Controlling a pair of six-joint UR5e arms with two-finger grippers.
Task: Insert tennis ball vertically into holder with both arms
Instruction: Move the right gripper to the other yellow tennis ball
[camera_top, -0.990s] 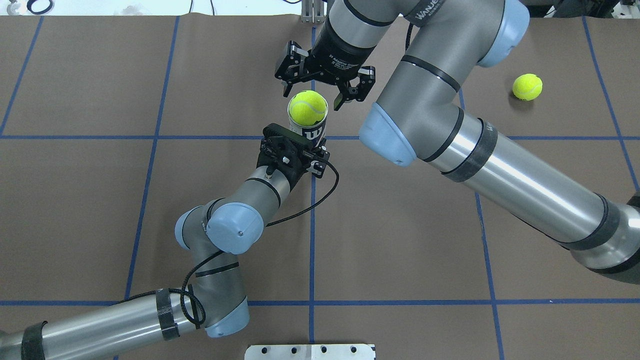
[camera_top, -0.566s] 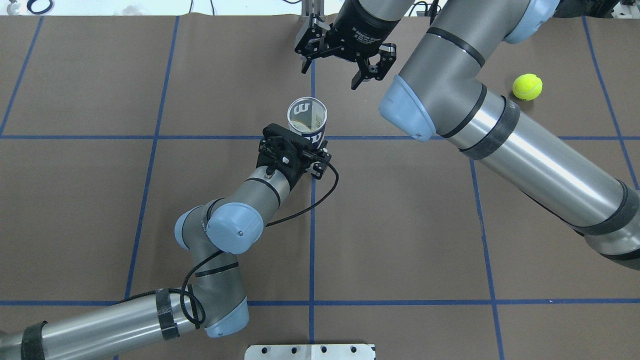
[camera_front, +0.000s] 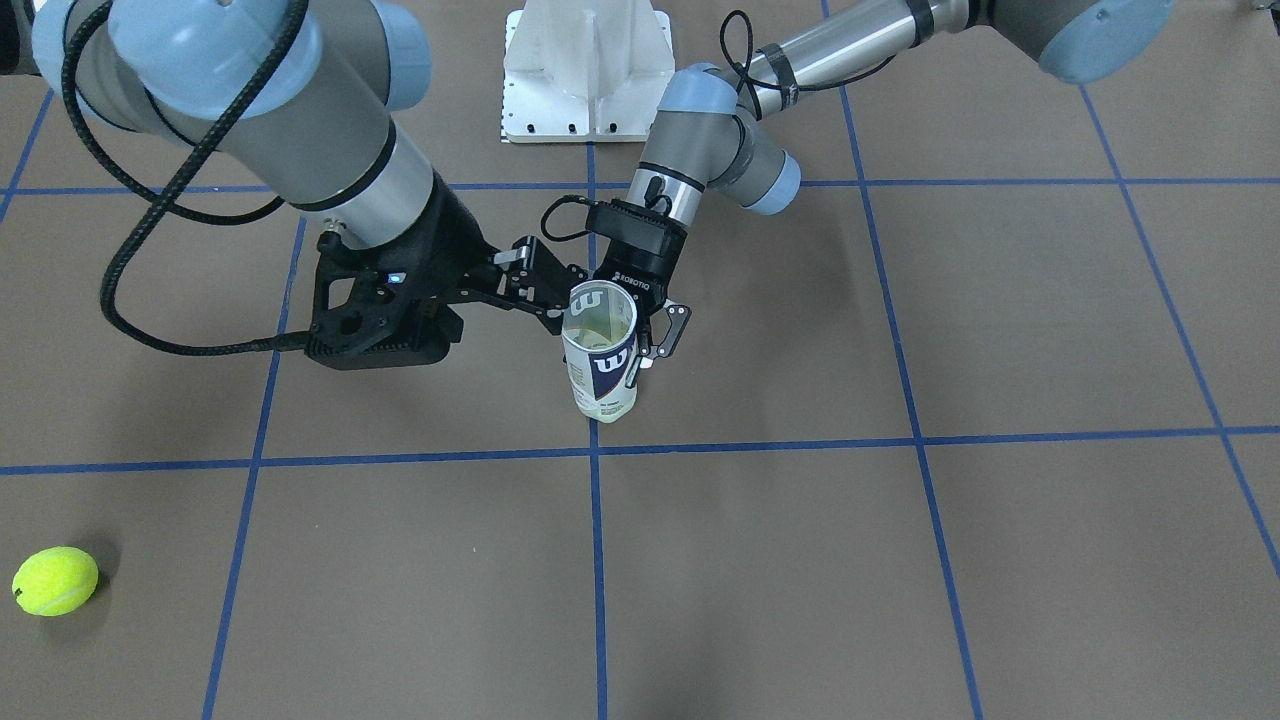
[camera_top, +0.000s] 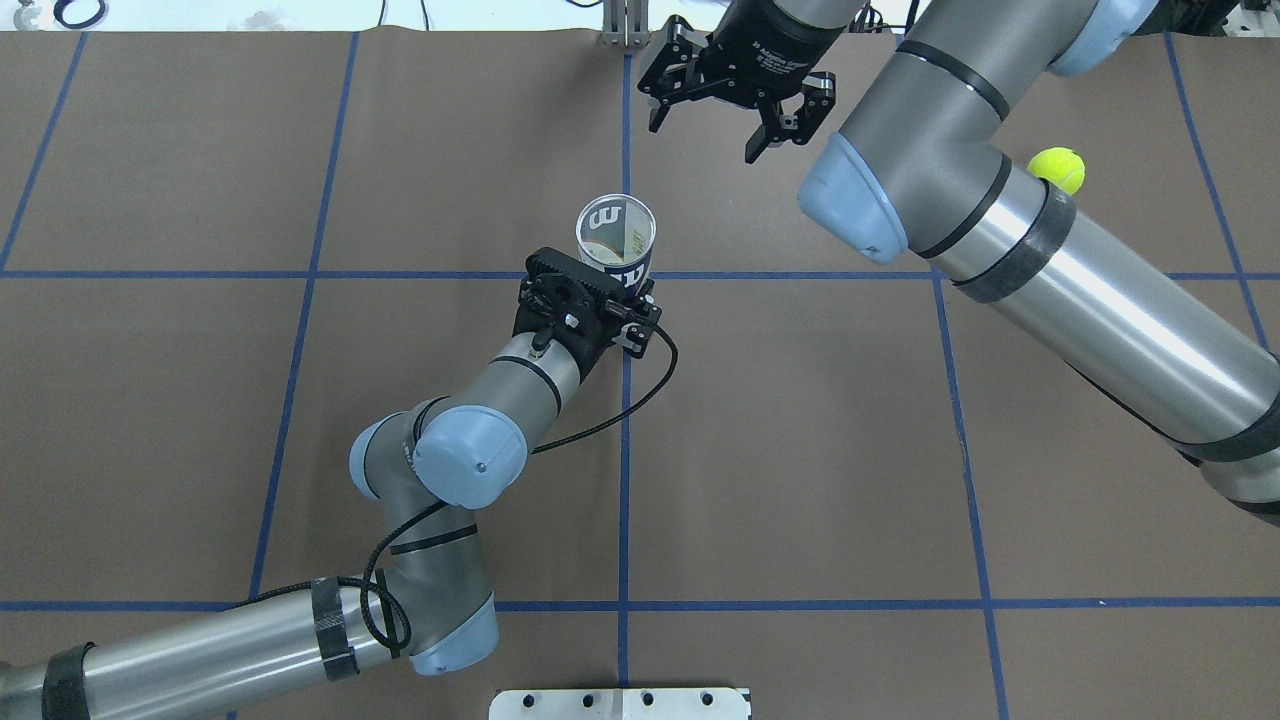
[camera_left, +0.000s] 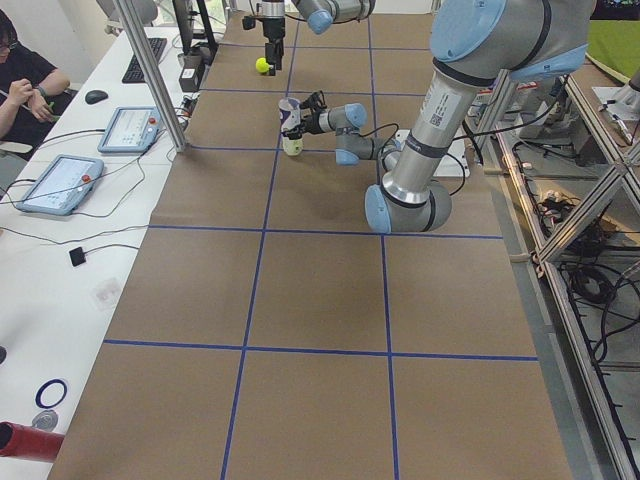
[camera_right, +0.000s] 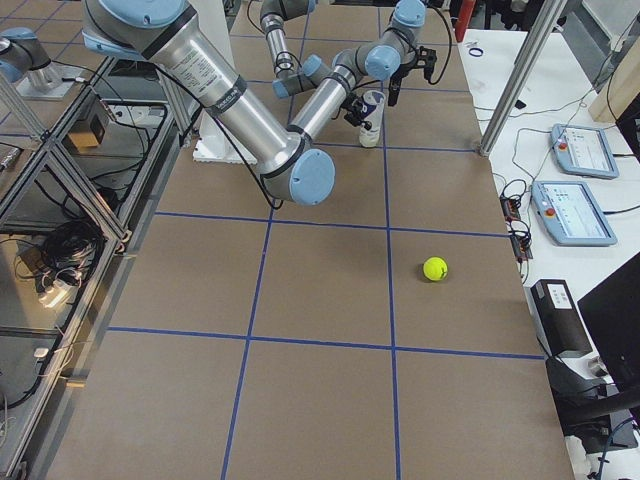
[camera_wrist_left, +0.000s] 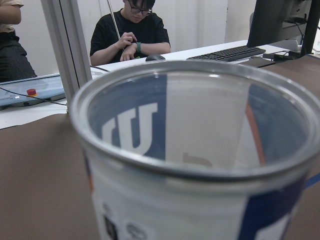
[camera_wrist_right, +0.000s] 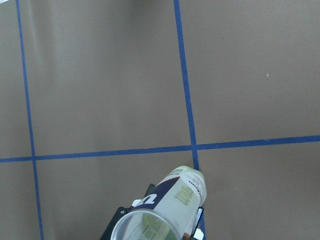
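Clear plastic holder (camera_top: 615, 232), pinched upright by the left end effector (camera_top: 618, 281), apparently contains one ball (camera_front: 606, 398); right end effector (camera_top: 705, 135) hangs spread and empty at top centre; second ball (camera_front: 55, 580) lies loose.

Brown tabletop (camera_top: 800, 450), blue tape grid (camera_top: 624, 500). White side desk (camera_left: 60, 250) alongside: two tablets (camera_left: 58, 183), keyboard (camera_left: 138, 58), mouse (camera_left: 96, 96), black monitor (camera_wrist_left: 280, 20). Aluminium post (camera_left: 150, 70) at tabletop edge. Person (camera_left: 25, 85) seated at desk. Opposite side: metal frame racks (camera_left: 585, 215), cable tangles (camera_right: 60, 250) on floor. Light even, shadows soft.
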